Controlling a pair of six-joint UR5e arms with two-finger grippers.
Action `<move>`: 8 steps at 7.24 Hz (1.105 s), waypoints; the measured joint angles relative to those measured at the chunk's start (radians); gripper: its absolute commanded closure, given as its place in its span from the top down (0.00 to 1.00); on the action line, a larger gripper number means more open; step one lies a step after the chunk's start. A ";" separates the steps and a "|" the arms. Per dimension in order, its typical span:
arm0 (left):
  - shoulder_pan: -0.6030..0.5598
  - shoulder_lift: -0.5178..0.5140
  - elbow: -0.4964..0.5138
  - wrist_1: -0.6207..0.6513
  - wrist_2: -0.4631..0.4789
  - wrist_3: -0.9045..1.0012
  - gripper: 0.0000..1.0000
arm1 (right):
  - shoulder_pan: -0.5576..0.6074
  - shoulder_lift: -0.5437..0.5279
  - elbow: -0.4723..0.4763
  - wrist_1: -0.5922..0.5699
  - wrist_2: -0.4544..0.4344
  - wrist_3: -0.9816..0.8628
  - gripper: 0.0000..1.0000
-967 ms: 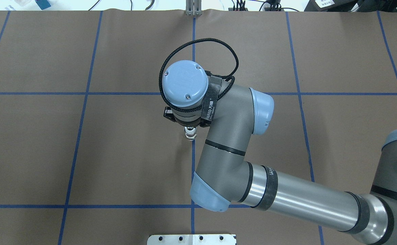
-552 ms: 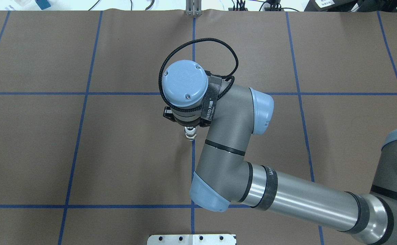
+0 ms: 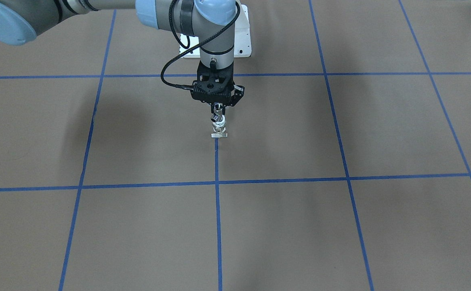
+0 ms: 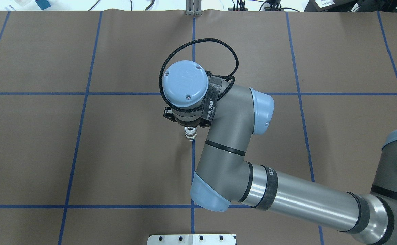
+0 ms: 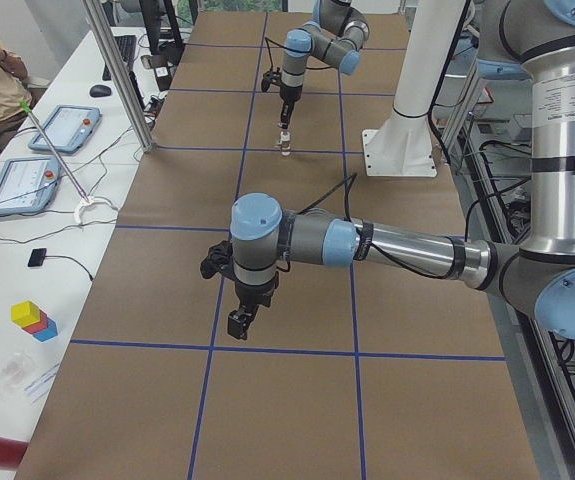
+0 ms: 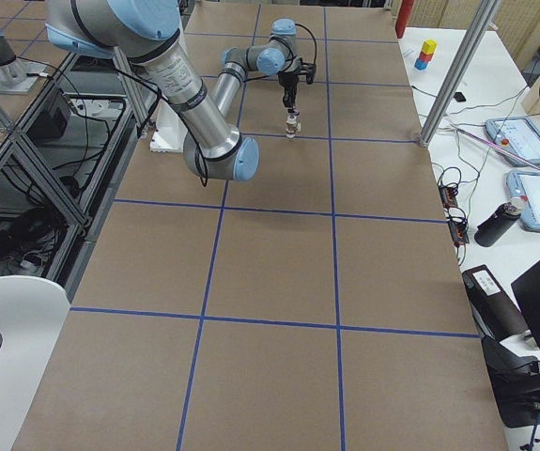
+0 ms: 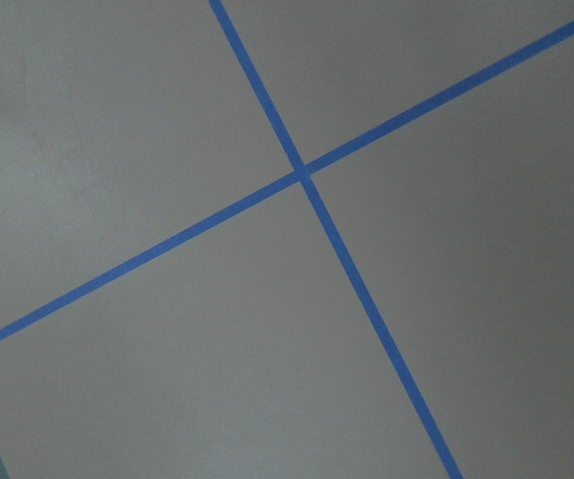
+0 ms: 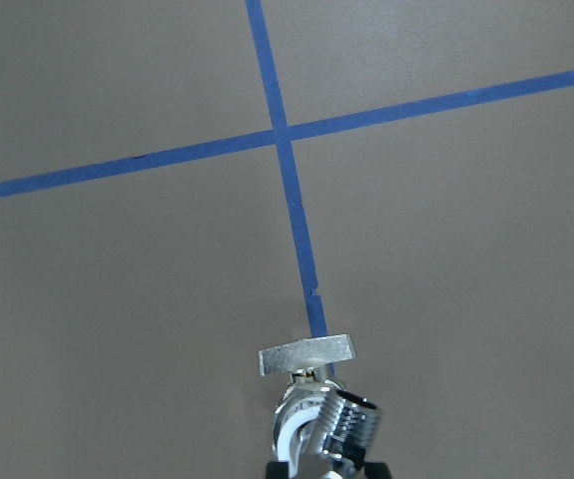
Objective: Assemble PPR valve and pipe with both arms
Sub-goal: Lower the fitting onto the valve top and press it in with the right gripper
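Shows a silvery, white-ringed valve, flat tab lowest, clamped upright in the right claw. The left claw is open and empty.

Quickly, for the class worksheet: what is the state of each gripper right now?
Left gripper: open, holding nothing; it shows only in the side view.
Right gripper: closed, holding the PPR valve.

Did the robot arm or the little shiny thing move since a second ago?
Nothing moved that I can see. In the overhead view the right arm is in the same spot. The right pincer stays shut on the PPR valve, which has its flat tab pointing down. Nothing was picked up or let go.
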 measured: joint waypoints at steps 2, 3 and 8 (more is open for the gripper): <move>0.000 -0.001 0.001 0.000 0.000 0.001 1.00 | 0.000 -0.001 -0.005 0.009 -0.001 0.000 0.00; 0.000 -0.001 0.000 0.000 0.000 0.000 1.00 | 0.000 -0.001 -0.006 0.011 -0.001 0.000 0.00; 0.000 -0.002 0.000 0.001 0.000 0.000 1.00 | 0.000 -0.001 -0.007 0.018 -0.001 0.000 0.26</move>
